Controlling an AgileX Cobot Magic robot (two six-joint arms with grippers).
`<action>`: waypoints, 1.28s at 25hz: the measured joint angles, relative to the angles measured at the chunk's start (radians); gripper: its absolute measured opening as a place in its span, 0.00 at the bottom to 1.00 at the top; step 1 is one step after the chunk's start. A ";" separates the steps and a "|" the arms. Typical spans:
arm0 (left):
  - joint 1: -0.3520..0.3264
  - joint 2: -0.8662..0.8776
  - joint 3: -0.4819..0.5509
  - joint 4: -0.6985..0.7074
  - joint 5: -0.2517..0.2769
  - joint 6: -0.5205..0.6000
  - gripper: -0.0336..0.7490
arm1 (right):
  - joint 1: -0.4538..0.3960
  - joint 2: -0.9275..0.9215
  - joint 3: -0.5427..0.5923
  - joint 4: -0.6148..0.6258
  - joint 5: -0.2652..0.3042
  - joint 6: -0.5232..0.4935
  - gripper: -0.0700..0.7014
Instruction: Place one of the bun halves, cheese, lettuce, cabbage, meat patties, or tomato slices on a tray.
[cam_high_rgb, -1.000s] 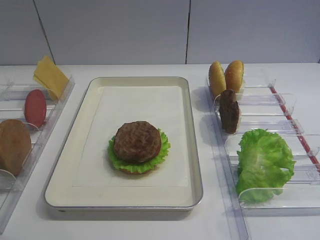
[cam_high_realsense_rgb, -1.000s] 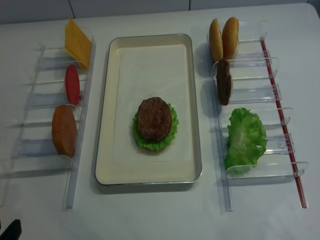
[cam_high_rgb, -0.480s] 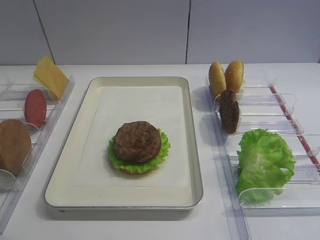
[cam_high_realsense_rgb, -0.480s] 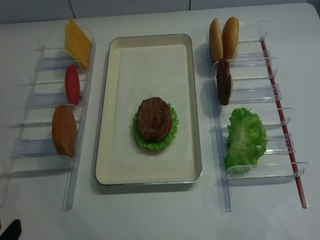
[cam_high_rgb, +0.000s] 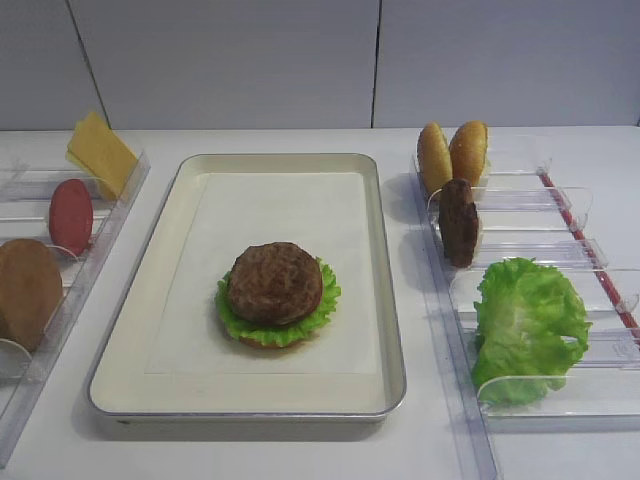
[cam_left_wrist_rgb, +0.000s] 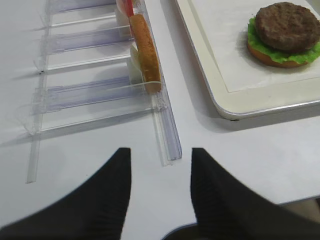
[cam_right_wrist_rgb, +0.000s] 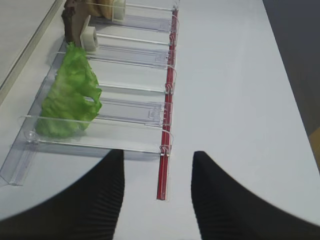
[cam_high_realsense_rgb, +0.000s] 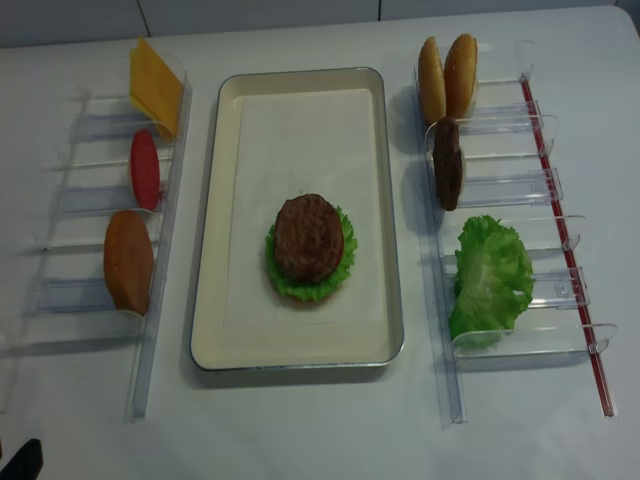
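Both the left gripper (cam_left_wrist_rgb: 161, 192) and right gripper (cam_right_wrist_rgb: 156, 195) stood apart, empty. The cheese (cam_high_realsense_rgb: 156, 86), at the left rack's far end, looked thin, floppy; best pinched by its upper edge.

Both grippers, left gripper (cam_left_wrist_rgb: 160, 192) and right gripper (cam_right_wrist_rgb: 156, 192), show matte black, finely ribbed, rounded jaws.

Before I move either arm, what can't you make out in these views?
- Bun under the stack: in the high view the patty and lettuce cover all but its edge.
- Rack patty: cut off by the right wrist view's top edge.
- Tomato: cut off by the left wrist view's top edge.
- Both arms: outside both high views, but for the left gripper's tip; only the fingers show at the wrists.
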 joint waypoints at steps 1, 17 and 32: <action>0.000 0.000 0.000 0.000 0.000 0.000 0.38 | 0.000 0.000 0.000 0.000 0.000 0.000 0.54; 0.000 0.000 0.000 0.000 0.000 0.000 0.38 | 0.000 0.000 0.000 0.000 0.000 0.004 0.54; 0.000 0.000 0.000 0.000 0.000 0.000 0.38 | 0.000 0.000 0.000 0.000 -0.002 0.005 0.54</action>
